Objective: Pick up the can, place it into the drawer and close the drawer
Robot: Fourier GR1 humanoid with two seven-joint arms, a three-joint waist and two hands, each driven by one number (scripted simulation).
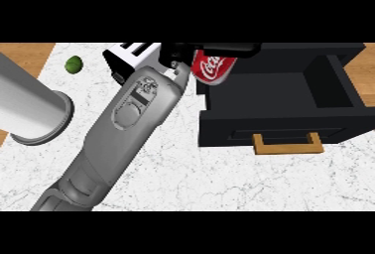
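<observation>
Red can [213, 68] held aloft at back-left corner of open black drawer [282, 99], tilted, clamped by black fingers of hand [196, 49] at end of long grey forearm crossing marble counter [190, 173] from lower left. Which hand it is cannot be told. Drawer front with tan handle [288, 144] seen pulled out. Green lime [73, 64] seen at far left; large grey cylinder [29, 106] at left edge.

One can [213, 69], one drawer [282, 130], one lime [74, 64].
</observation>
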